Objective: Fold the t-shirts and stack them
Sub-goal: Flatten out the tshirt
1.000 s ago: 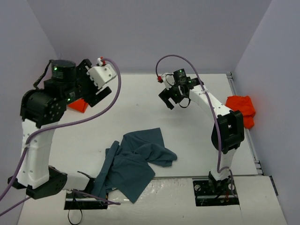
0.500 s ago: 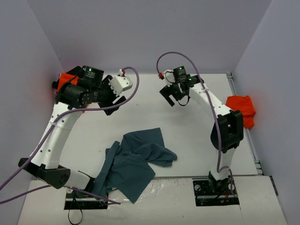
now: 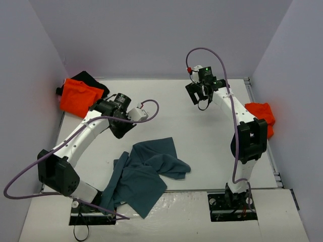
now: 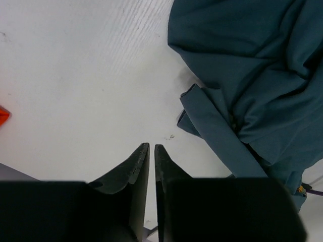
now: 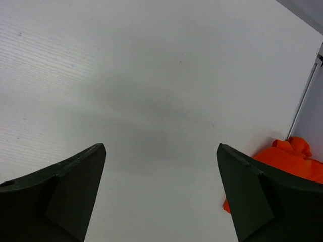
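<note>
Four t-shirts lie on the white table (image 3: 166, 113). The slate-blue t-shirt (image 3: 149, 174) is crumpled near the front edge, between the two arm bases and closer to the left one, with one corner hanging over the table's near rim. An orange t-shirt (image 3: 76, 98) sits in the far left corner, lying on a black t-shirt (image 3: 92, 80) that shows behind it. The second orange t-shirt (image 3: 261, 118) is bunched against the right edge of the table, beside the right arm.

The left gripper (image 3: 122, 131) hangs over bare table just beyond the blue shirt's far edge. In its wrist view the fingers (image 4: 141, 161) stand pressed almost together with only a thin slit between them and nothing caught there, and the blue cloth (image 4: 252, 75) lies to one side, apart from the tips. A sliver of orange at that view's left border is probably the corner shirt, though too little shows to be sure.

The right gripper (image 3: 197, 94) hovers over the far middle of the table, jaws spread wide and empty, with bare surface beneath it.
</note>
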You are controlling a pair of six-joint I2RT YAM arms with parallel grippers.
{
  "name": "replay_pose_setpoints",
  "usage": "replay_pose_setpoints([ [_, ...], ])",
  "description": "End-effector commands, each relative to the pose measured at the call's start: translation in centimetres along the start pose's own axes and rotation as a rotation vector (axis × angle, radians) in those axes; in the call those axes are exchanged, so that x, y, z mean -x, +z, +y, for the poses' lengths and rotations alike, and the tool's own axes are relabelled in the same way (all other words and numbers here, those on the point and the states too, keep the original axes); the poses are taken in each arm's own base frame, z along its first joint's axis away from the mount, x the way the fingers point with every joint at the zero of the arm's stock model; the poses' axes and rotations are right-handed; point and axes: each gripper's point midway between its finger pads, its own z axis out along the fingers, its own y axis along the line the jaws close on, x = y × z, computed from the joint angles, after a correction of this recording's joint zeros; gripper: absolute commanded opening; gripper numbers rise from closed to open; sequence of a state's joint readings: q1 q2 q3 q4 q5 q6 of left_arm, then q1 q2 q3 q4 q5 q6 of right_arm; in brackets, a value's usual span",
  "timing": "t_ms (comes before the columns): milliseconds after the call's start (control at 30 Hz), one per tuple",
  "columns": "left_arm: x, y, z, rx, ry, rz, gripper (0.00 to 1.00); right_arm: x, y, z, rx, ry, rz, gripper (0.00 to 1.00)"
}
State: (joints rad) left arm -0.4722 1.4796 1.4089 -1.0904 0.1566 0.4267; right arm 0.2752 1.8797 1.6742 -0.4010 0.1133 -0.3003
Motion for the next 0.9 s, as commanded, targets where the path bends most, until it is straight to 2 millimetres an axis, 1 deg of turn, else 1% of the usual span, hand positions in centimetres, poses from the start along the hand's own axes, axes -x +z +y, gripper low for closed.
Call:
replay_pose_setpoints([
  [0,-0.5,-0.5,0.6,0.089,-0.037,-0.005,0.01,2.8,-2.8,-1.7,-0.063,0.043,-0.113,0.89],
  [100,-1.0,-0.2,-0.2,0.069,-0.045,-0.025,0.00,2.8,-2.9,-1.8,-0.066,0.043,-0.115,0.89],
  [200,-1.8,0.5,-1.4,0.014,-0.059,-0.002,0.00,2.7,-3.1,-1.8,-0.063,0.043,-0.119,0.89],
  [267,-2.8,1.8,-2.7,-0.043,-0.076,0.020,0.00,2.5,-3.1,-1.8,-0.064,0.040,-0.117,0.89],
  [400,-3.4,2.4,-2.2,-0.007,-0.097,0.029,0.00,2.5,-3.5,-1.9,-0.067,0.036,-0.127,0.89],
  [500,-3.1,2.4,-1.8,0.016,-0.106,0.020,0.01,2.4,-3.5,-1.9,-0.068,0.033,-0.127,0.89],
  [533,-3.1,2.4,-1.6,0.025,-0.106,0.023,0.06,2.4,-3.6,-1.9,-0.069,0.034,-0.128,0.89],
  [600,-3.2,2.4,-1.5,0.031,-0.106,0.031,0.23,2.4,-3.6,-1.9,-0.068,0.032,-0.130,0.89],
  [633,-3.1,2.3,-1.6,0.023,-0.103,0.031,0.23,2.4,-3.6,-1.9,-0.067,0.031,-0.130,0.89],
  [667,-3.1,2.2,-1.8,0.010,-0.097,0.032,0.28,2.4,-3.5,-1.9,-0.068,0.031,-0.130,0.89],
  [733,-3.2,2.1,-2.5,-0.027,-0.082,0.037,0.45,2.3,-3.4,-1.9,-0.069,0.031,-0.127,0.89],
  [833,-3.1,2.5,-3.5,-0.092,-0.076,0.042,0.55,2.2,-3.3,-1.8,-0.069,0.030,-0.125,0.89],
  [867,-3.1,2.7,-3.5,-0.095,-0.075,0.048,0.56,2.2,-3.3,-1.8,-0.068,0.030,-0.125,0.89],
])
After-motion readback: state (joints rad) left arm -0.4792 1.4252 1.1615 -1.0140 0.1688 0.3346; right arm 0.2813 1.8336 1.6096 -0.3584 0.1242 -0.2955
